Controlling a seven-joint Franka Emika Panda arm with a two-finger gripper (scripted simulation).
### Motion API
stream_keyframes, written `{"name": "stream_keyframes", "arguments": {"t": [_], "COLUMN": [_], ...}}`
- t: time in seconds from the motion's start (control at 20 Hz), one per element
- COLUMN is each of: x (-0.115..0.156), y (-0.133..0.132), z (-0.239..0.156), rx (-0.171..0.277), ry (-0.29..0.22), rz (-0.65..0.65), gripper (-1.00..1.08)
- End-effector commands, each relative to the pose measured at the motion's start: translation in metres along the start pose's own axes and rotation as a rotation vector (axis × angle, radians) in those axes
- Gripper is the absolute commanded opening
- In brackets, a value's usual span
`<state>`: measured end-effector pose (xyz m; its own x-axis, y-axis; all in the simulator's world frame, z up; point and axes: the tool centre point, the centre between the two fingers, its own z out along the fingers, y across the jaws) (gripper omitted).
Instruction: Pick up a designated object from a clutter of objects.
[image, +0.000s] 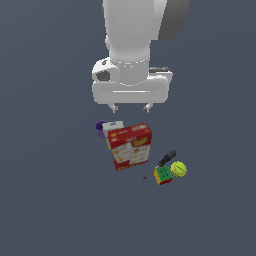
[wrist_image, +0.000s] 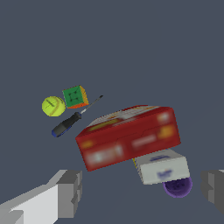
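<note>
My gripper (image: 131, 107) hangs above the pile, fingers spread wide, nothing between them. In the wrist view both fingertips (wrist_image: 70, 192) sit far apart at the frame edges, empty gap between.

The ball (image: 178, 169), yellow-green with faint seam lines, lies on the dark floor (image: 50, 200) at the exterior view's right end of the pile, off to the side of where my gripper hangs. It touches or nearly touches the coloured cube (image: 163, 175), which is just beside it toward the exterior view's left. The screwdriver (image: 162, 161), dark handle with blue, thin shaft, lies slanted close by both; I can't tell if it touches them.

The red box (image: 130, 146) stands roughly below my gripper, biggest thing here. The white box (image: 113, 126) is pressed against its far side, the purple cup (image: 101, 128) next to that.

Wrist view: ball (wrist_image: 53, 106) next to cube (wrist_image: 75, 97), screwdriver (wrist_image: 74, 118) between them and red box (wrist_image: 129, 136), white box (wrist_image: 162, 168) and cup (wrist_image: 178, 186) beyond.
</note>
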<state>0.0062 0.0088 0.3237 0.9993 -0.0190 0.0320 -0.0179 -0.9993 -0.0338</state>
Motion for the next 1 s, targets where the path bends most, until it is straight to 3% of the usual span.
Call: {"name": "stream_keyframes", "arguments": {"t": [0.0, 0.5, 0.95], "x": [0.001, 0.021, 0.049], "y": [-0.001, -0.027, -0.077], "z": [0.002, 0.029, 0.082], "rx": [0.0, -0.001, -0.007], "ry": [-0.001, -0.007, -0.016], "rz": [0.005, 0.074, 0.198], "gripper": [1.0, 1.0, 1.0]}}
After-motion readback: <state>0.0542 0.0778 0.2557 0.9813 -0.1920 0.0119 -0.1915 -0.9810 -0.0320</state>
